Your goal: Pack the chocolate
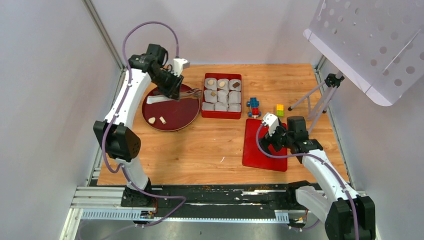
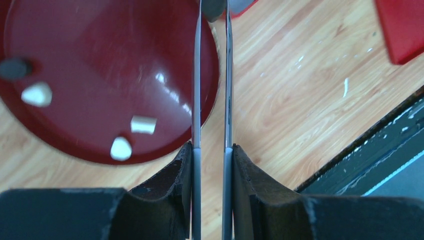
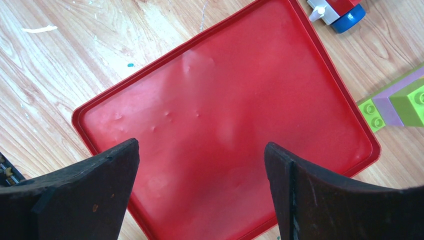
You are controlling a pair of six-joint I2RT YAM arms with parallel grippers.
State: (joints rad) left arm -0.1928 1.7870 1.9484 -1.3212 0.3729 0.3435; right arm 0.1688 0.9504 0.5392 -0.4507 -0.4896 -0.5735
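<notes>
White walls close in a wooden tabletop [image 1: 200,150]. A round dark-red plate [image 1: 177,112] lies at the far left, with a red box [image 1: 220,116] of white paper cups [image 1: 234,107] just right of it. A flat red tray [image 3: 225,125] lies near right, with toy blocks [image 1: 254,106] beyond it. The overhead view shows chocolate [image 1: 211,82] in several far cups and only two pale bits on the plate. The left wrist view shows three pale pieces [image 2: 143,124] on the plate and a dark one [image 2: 14,68]. The left hand [image 2: 213,30] hangs over the plate's right rim beside the box. It holds metal tongs squeezed narrow, with a dark lump [image 2: 214,9] pinched at their tips. The right hand [image 3: 200,150] hovers over the tray, spread wide.
</notes>
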